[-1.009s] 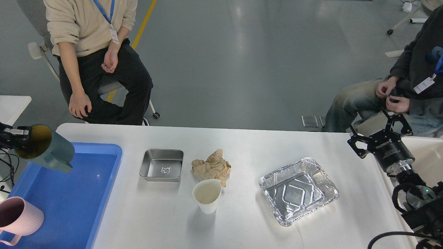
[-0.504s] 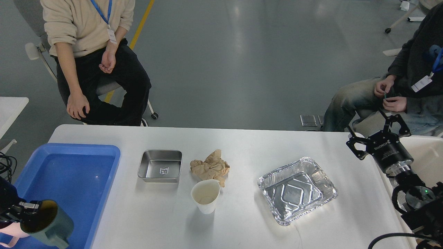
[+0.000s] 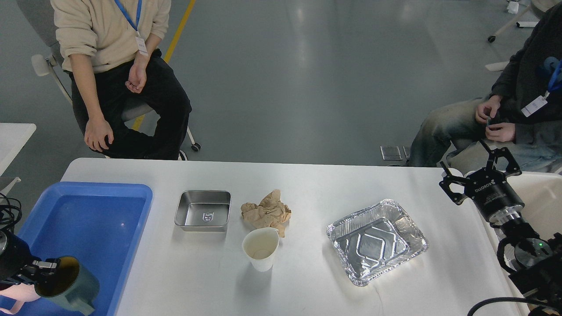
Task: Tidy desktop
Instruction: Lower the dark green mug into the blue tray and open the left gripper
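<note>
Gripping a dark green mug (image 3: 70, 284) by its rim, left gripper (image 3: 41, 268) sits low at the near left corner, over the blue tray (image 3: 94, 219). Fingers closed on the rim; mug tipped, its dark mouth facing the gripper, handle pointing down. A bit of pink mug (image 3: 15, 295) shows just under the gripper, mostly cut off by the frame edge.

Right gripper (image 3: 478, 169) holds nothing, fingers spread wide, hanging at the far right edge of the desktop (image 3: 307, 184). Near it, toward the left and closer to me, a crinkled foil tray (image 3: 377, 241), upright.

Desktop stretches between the two grippers, tray at its left end. To the right of the left gripper and farther out: a small steel pan (image 3: 203, 210), just beyond the blue tray's right rim, apart from it. Beside the pan, a crumpled brown paper wad (image 3: 267, 213). A white paper cup (image 3: 261, 249) stands upright just in front of the wad, whether touching it I cannot tell.

Beyond the desktop: seated person in beige top (image 3: 114, 66) on the left gripper's side, second seated person in dark jacket (image 3: 518, 101) behind the right gripper.
</note>
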Robot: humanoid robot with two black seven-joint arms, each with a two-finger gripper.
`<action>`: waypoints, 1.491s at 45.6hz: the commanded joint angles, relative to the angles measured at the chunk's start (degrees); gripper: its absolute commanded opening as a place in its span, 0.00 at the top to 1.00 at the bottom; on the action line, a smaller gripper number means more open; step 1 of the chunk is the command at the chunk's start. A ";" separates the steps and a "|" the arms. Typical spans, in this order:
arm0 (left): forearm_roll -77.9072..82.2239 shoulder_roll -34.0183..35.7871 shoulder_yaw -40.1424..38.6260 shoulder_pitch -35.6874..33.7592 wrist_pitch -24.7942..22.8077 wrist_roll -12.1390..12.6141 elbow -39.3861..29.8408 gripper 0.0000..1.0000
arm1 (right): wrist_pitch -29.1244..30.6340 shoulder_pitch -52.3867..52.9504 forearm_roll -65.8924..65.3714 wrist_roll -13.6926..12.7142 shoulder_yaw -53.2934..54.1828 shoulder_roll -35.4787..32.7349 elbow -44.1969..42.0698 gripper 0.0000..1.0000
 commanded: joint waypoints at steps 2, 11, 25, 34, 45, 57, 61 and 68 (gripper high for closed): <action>0.00 -1.28 0.03 1.68 2.22 -0.59 2.15 0.97 | 0.00 -0.01 0.00 0.00 0.00 0.03 0.00 0.00; 0.00 -2.34 0.03 2.91 3.98 -0.59 3.39 0.94 | 0.00 -0.01 0.00 0.00 0.00 0.03 0.00 0.00; 0.00 -2.43 0.03 3.70 5.12 -1.29 3.65 0.68 | 0.00 -0.01 0.00 0.00 0.00 0.21 0.00 0.00; -0.09 -2.25 -0.41 3.09 4.59 -3.40 3.56 0.19 | 0.00 -0.01 0.00 0.00 0.00 0.30 0.00 0.00; -0.09 -1.90 -0.23 2.91 4.07 -5.69 3.56 0.04 | 0.00 0.07 0.00 0.00 0.00 0.30 0.00 0.00; -0.09 -1.73 -0.23 3.53 4.07 -6.30 3.48 0.04 | 0.00 0.16 0.00 0.00 0.00 0.21 0.00 0.00; -0.09 -1.73 -0.23 3.53 4.07 -6.30 3.48 0.04 | 0.00 0.16 0.00 0.00 0.00 0.21 0.00 0.00; -0.09 -1.73 -0.23 3.44 3.98 -6.57 3.48 0.03 | 0.00 0.16 0.00 0.00 0.00 0.21 0.00 0.00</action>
